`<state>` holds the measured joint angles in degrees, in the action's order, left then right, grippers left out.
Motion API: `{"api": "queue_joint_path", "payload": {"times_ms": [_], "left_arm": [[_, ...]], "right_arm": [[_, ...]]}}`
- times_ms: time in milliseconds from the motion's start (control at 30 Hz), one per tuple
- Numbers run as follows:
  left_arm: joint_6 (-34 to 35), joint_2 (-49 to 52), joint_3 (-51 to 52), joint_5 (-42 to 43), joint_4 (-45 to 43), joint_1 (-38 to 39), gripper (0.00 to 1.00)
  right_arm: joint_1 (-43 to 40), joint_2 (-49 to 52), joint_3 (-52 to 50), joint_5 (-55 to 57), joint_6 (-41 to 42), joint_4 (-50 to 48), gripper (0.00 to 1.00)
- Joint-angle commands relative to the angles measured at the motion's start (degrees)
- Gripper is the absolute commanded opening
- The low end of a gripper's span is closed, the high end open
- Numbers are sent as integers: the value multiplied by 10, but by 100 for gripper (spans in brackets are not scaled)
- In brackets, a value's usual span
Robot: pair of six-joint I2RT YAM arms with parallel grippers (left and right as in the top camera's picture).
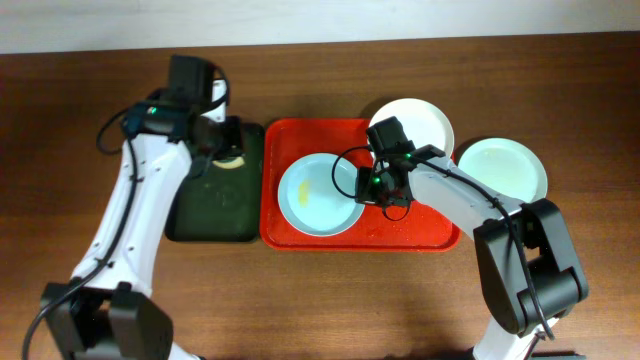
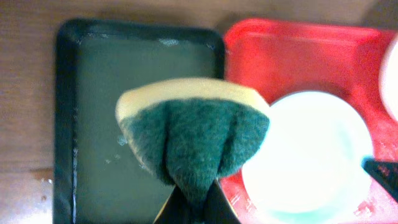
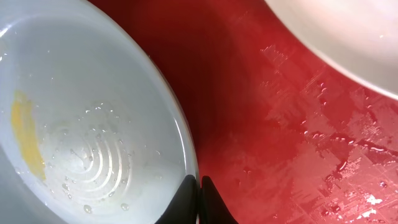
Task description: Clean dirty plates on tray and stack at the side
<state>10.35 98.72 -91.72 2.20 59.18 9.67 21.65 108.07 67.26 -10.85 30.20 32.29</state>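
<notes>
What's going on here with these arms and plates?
It's dishwashing. The left pincer holds a green-and-yellow sponge above the dark green tray. The right pincer pinches the rim of a pale blue plate, smeared yellow, on the red tray. A white plate sits at the tray's corner; another pale plate lies on the table.

Wet pale plate [image 3: 81, 124] with yellow smear, rim between tight black fingers [image 3: 183, 205], on wet red tray [image 3: 280, 143]

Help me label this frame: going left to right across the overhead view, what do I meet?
dark green tray → smeared pale blue plate → white plate → pale green plate on the bare table.
</notes>
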Motion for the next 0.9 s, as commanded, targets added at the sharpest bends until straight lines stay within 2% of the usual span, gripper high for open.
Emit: {"api": "queue_joint_path", "payload": {"times_ms": [0, 300, 533, 867], "left_arm": [[9, 42, -44, 15, 35, 51, 0], [20, 142, -44, 15, 26, 140, 0], [25, 195, -44, 15, 15, 146, 0], [68, 225, -41, 15, -13, 150, 0]], "right_arm": [[5, 11, -7, 11, 1, 1, 4], [5, 11, -7, 12, 1, 7, 4], [5, 11, -7, 12, 1, 9, 4], [5, 11, -7, 12, 1, 9, 4]]}}
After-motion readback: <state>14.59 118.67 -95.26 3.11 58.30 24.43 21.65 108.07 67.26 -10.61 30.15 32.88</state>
